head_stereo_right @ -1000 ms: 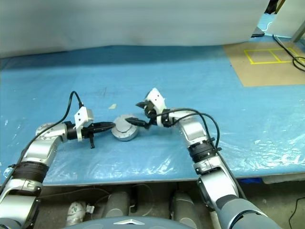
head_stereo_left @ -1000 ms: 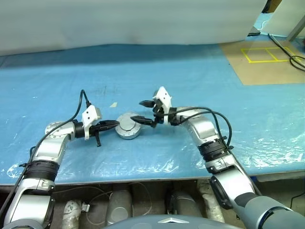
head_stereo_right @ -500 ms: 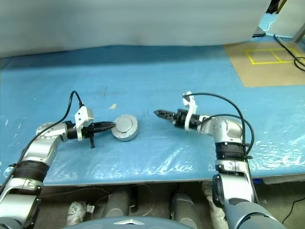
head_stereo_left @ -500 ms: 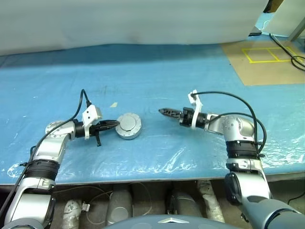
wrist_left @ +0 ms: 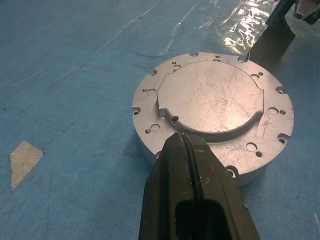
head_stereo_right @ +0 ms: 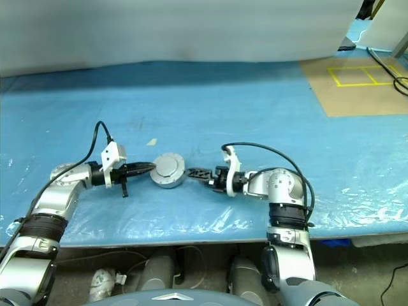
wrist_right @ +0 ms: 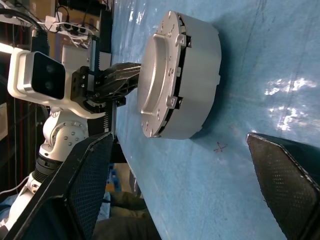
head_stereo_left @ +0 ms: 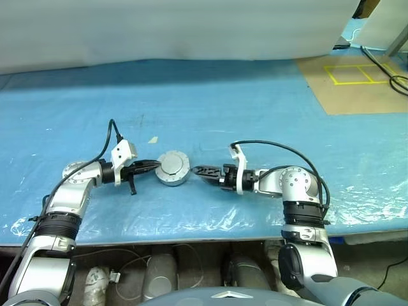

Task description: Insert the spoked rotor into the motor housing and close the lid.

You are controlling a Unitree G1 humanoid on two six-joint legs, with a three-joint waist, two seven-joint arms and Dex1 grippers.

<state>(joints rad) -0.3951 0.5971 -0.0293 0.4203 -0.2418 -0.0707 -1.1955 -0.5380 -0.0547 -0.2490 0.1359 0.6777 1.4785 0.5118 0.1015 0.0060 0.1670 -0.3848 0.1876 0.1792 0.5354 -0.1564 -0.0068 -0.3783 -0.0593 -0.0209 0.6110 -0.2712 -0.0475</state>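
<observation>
The left gripper (head_stereo_left: 155, 165) has its two black fingers pressed together, their tips resting on the left rim of the lid (wrist_left: 212, 107). The right gripper (head_stereo_left: 199, 171) is spread wide, holding nothing, its tips just right of the motor housing (head_stereo_left: 173, 168) and apart from it. The lid, plain grey face up, sits closed on the housing, which stands on the blue plastic-covered table (head_stereo_left: 268, 108) between the two grippers. A small tan scrap (head_stereo_left: 152, 140) lies just beyond the housing, to its left.
</observation>
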